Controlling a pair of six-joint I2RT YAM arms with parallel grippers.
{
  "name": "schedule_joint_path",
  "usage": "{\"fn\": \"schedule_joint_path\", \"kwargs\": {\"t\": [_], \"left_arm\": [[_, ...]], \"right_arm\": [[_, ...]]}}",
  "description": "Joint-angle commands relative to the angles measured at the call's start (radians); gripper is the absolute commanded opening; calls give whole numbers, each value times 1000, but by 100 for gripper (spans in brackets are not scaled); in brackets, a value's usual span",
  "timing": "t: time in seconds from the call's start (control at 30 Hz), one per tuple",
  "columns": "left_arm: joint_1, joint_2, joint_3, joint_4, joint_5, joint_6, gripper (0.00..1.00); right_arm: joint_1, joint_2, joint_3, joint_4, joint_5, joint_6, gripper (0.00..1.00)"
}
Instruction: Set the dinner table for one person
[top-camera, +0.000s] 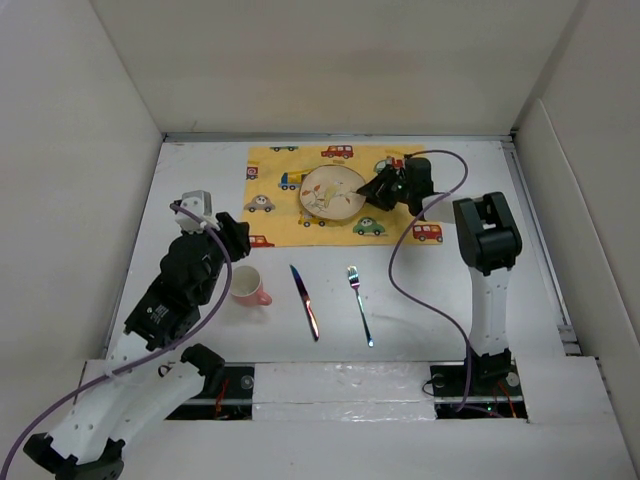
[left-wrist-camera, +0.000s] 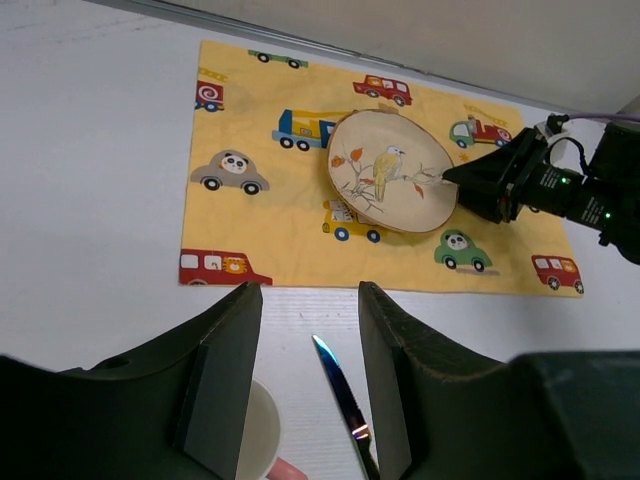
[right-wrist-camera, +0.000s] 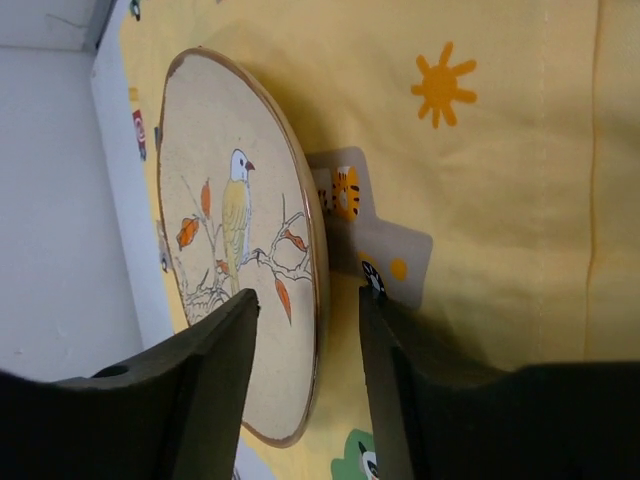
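The dinner table (top-camera: 200, 190) is a broad, matte white top that fills the floor of the scene, walled on the left, far and right sides by plain pale panels (top-camera: 80, 150). A yellow cloth mat (top-camera: 275, 170) printed with cartoon vehicles lies near the far edge, its back hem just short of the far panel. Bare white surface stays free on both sides of it.

A round cream plate (top-camera: 330, 193) with a thin brown rim and a painted bird on a branch rests on the mat. The right gripper (top-camera: 370, 195) reaches its right edge, jaws parted, one finger on each side of the rim with a gap showing on either side.

Nearer the arms, apart on bare table, lie a pink mug (top-camera: 247, 287) with a white inside, a shiny knife (top-camera: 305, 302) and a slim metal fork (top-camera: 360, 305). The left gripper (left-wrist-camera: 308, 300) hovers above the mug and knife, its dark fingers spread with nothing between them.
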Motion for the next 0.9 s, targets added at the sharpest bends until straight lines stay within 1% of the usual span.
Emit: {"fn": "schedule_joint_path", "kwargs": {"t": [0.0,0.07,0.1,0.17,0.23,0.27,0.3,0.33,0.37,0.4,0.43,0.47,0.5,0.53,0.57,0.6,0.63,0.67,0.7,0.73,0.77,0.8,0.83,0.87], "left_arm": [[3,-20,-4,32,-10,11,40],[3,-23,-4,32,-8,10,40],[3,-28,-4,38,-10,11,41],[3,-25,-4,37,-24,13,40],[3,-31,1,32,-31,13,39],[3,-38,1,31,-39,10,38],[3,-46,-2,37,-47,10,36],[3,-67,-8,44,-53,11,30],[3,-78,-11,52,-63,13,23],[3,-89,-13,55,-68,14,15],[3,-110,-14,57,-68,14,0],[3,-123,-17,61,-82,14,0],[3,-133,-24,69,-91,14,0],[3,-156,-33,77,-100,16,0],[3,-164,-36,84,-115,16,0],[3,-169,-39,83,-120,14,0],[3,-172,-37,84,-120,14,0],[3,-170,-37,83,-123,13,7],[3,-169,-37,83,-126,13,14],[3,-164,-37,89,-131,14,28],[3,-160,-37,93,-137,16,33],[3,-155,-37,95,-133,16,37],[3,-147,-36,94,-126,18,42],[3,-143,-34,97,-113,19,42]], "right_arm": [[10,-104,-4,-61,85,-75,53],[10,-127,-1,-107,105,-128,60],[10,-144,-6,-134,143,-145,64],[10,-203,-17,-148,180,-190,66],[21,-251,-32,-170,254,-220,66],[21,-307,-43,-174,290,-260,65],[38,-335,-64,-193,355,-279,64],[62,-361,-73,-199,383,-309,61],[76,-416,-90,-197,413,-329,43],[93,-441,-121,-182,432,-352,27],[137,-466,-142,-175,433,-395,14],[166,-495,-167,-164,436,-421,0],[202,-560,-199,-118,418,-452,0],[243,-602,-292,-74,398,-489,0],[342,-643,-346,-25,388,-544,0],[393,-723,-398,55,381,-562,0],[445,-762,-476,80,375,-607,0],[549,-794,-506,94,371,-628,0],[599,-818,-527,100,378,-644,0],[643,-848,-543,100,375,-651,0],[680,-848,-554,96,369,-653,10],[747,-842,-552,79,360,-647,23],[774,-801,-548,79,352,-652,34],[800,-776,-523,73,352,-665,54]]}}
